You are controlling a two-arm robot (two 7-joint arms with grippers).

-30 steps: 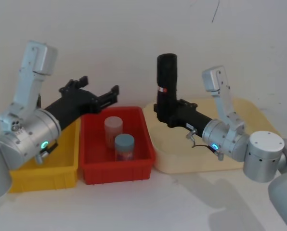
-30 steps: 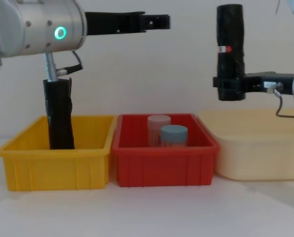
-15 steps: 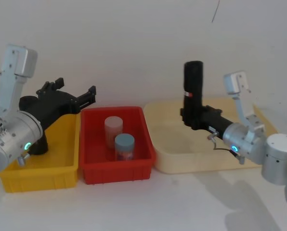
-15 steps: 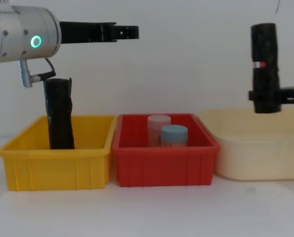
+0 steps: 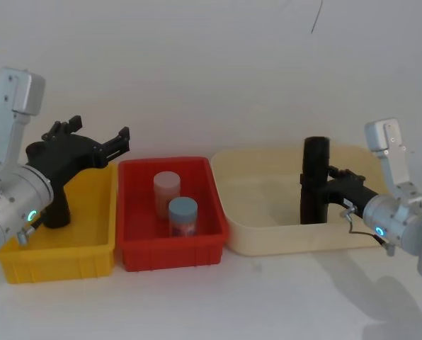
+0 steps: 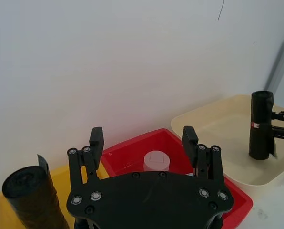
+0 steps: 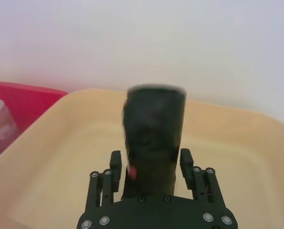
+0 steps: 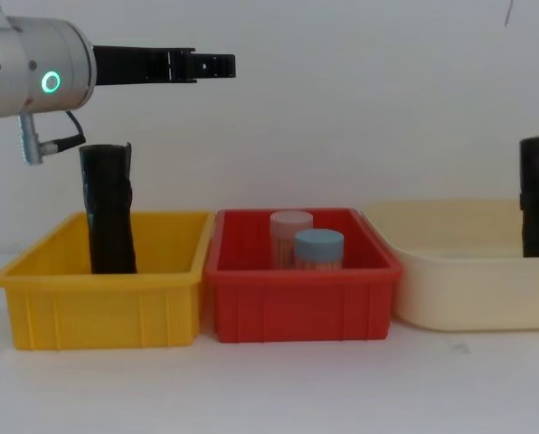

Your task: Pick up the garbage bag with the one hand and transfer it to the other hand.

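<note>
1. My left claw: green ring on the joint; fingers spread wide with nothing between them; it hangs high above the yellow bin.
2. Yellow bin: crinkled black roll stands upright inside, no label band, well below my left claw.
3. Red bin, middle: pale-lidded jar at the back, blue-lidded jar just in front of it.
4. Cream tray, right: garbage bag upright inside, lower end below the rim; red-and-white band visible in the left wrist view; can't tell if the base touches the floor.
5. My right claw: blue ring; fingers open on either side of the garbage bag, around the middle of the roll.
</note>
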